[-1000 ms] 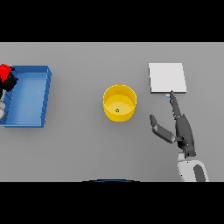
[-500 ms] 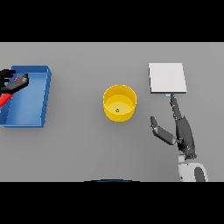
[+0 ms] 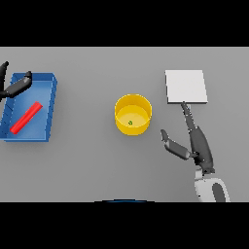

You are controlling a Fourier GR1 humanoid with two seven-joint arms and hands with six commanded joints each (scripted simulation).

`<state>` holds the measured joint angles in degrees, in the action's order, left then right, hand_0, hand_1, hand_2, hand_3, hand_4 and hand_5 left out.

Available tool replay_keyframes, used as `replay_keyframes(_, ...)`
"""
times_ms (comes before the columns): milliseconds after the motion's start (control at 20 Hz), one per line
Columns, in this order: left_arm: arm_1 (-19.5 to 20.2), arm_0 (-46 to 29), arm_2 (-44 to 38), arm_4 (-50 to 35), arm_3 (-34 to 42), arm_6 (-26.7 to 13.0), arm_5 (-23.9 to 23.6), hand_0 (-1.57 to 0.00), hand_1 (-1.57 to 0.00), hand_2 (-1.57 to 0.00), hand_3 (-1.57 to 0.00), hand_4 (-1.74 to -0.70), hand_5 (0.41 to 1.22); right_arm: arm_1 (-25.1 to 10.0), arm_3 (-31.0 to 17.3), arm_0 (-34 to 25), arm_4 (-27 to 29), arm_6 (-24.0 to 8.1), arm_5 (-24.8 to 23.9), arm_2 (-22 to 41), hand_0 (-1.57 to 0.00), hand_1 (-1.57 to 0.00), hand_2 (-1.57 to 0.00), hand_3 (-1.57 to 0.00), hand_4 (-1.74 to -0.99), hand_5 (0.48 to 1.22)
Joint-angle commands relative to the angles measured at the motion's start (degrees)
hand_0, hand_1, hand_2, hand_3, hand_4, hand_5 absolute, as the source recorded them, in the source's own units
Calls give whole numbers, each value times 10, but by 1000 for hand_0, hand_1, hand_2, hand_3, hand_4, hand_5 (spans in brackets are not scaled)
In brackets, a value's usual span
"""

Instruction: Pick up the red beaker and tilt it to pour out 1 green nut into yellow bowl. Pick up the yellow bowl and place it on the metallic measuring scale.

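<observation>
The beaker [image 3: 25, 118] is lying on its side in the blue tray [image 3: 50, 104] at the left of the tabletop [image 3: 87, 165], slanting from lower left to upper right. The left hand [image 3: 17, 87] is hovering over the tray's far left corner, fingers loosely spread and holding nothing, apart from the beaker.

The bowl [image 3: 133, 115] is sitting upright near the middle of the tabletop, and a small green nut [image 3: 130, 122] is resting inside it. So the pouring step looks done, and the step in hand is judged to be the second one: moving the bowl onto the scale [image 3: 186, 86], which is lying flat to the bowl's right and a little farther back, apart from it.

The right hand [image 3: 197, 143] is waiting between bowl and scale, nearer the robot, wide open: fingers stretching toward the scale's near edge, thumb sticking out toward the bowl, touching neither as far as can be seen.

The next move probably calls for the right hand to swing left, close around the bowl's rim or wall, lift it level so the nut is not tipping out, and set it on the scale.
</observation>
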<state>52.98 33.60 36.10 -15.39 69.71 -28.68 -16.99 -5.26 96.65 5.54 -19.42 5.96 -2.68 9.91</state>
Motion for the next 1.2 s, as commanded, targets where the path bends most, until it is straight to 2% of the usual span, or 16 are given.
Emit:
replay_keyframes(0,1,0,-2,-3,4,1,0,-32,-26,-26,-24,-780,679,-9,0,-11,3,2,13,2,1,1,1,1,-1162,694)
replay_keyframes(200,-12,-5,3,-4,2,-2,-7,-12,-10,-10,-9,-786,704,-59,-11,-71,-32,-8,64,26,1,1,1,1,-1234,707)
replay_keyframes(350,-8,-6,2,-6,6,-1,-6,-6,-5,-5,-4,-794,710,-97,-23,-121,-97,-43,89,60,1,1,1,1,-1278,683)
replay_keyframes(550,-10,-2,4,-3,-5,0,-2,-2,-1,-1,-1,-793,712,-153,-61,-205,-172,-32,135,107,1,1,1,1,-1276,668)
replay_keyframes(800,-13,4,6,-2,-5,4,-1,0,0,0,0,-797,723,-158,-118,-280,-208,-17,182,155,1,1,1,1,-1273,656)
replay_keyframes(950,-17,11,9,1,-12,-7,0,1,1,1,1,-799,720,-163,-147,-313,-217,8,208,176,1,1,1,1,-1276,670)
replay_keyframes(1150,-5,-1,6,-2,-3,8,3,1,1,1,1,-794,717,-157,-198,-357,-231,29,233,204,1,1,1,1,-1255,686)
